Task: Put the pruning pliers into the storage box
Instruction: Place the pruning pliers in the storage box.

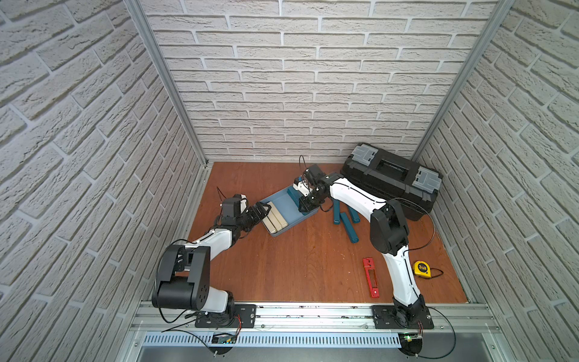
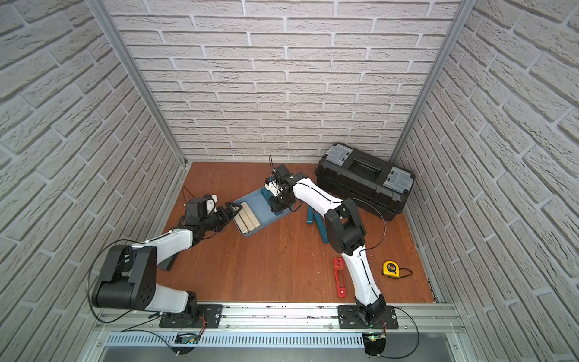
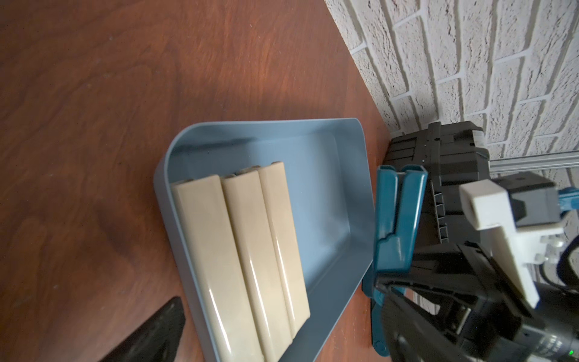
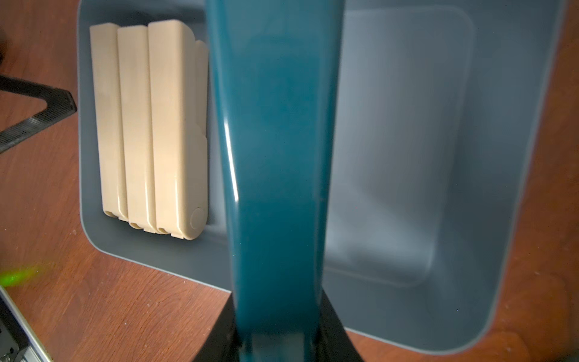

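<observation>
Right gripper (image 1: pixel 306 203): clamped on teal bar (image 4: pixel 275 156) above storage box (image 1: pixel 295 223).
Left gripper (image 1: pixel 265 209): spread wide, empty.
Advice: lower flat beside cream bars (image 1: pixel 275 219).

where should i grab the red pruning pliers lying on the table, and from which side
Grip the pruning pliers across their narrow width near mid-length, coming straight down from above. They lie flat on the wooden table and are slim and long, so only the two long edges give jaws something to close on. A middle grip should keep them level.
</observation>
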Robot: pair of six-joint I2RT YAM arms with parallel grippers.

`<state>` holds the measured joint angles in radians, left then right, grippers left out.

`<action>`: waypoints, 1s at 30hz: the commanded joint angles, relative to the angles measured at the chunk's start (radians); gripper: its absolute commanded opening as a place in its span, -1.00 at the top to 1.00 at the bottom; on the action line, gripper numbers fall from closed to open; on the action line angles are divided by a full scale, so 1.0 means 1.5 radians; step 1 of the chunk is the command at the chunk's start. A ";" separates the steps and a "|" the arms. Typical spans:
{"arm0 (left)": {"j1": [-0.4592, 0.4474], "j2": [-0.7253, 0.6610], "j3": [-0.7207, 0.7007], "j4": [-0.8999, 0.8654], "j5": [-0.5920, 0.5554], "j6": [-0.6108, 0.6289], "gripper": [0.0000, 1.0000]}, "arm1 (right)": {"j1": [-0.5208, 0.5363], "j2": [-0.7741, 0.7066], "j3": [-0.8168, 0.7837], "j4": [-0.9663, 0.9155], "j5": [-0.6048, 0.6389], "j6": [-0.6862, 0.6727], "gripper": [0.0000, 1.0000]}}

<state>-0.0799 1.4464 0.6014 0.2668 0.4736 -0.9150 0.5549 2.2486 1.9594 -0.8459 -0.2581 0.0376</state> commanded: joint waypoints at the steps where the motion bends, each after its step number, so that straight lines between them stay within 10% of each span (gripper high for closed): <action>1: -0.003 0.019 0.011 0.027 -0.006 -0.005 -0.96 | 0.011 0.016 0.039 0.023 -0.029 0.007 0.86; 30: -0.019 0.051 0.012 0.083 0.005 -0.028 -0.96 | 0.041 0.124 0.138 -0.014 -0.022 0.002 0.86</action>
<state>-0.0982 1.5124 0.6201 0.3294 0.4736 -0.9482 0.6064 2.4344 2.1342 -0.8719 -0.2867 0.0475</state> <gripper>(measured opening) 0.982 0.300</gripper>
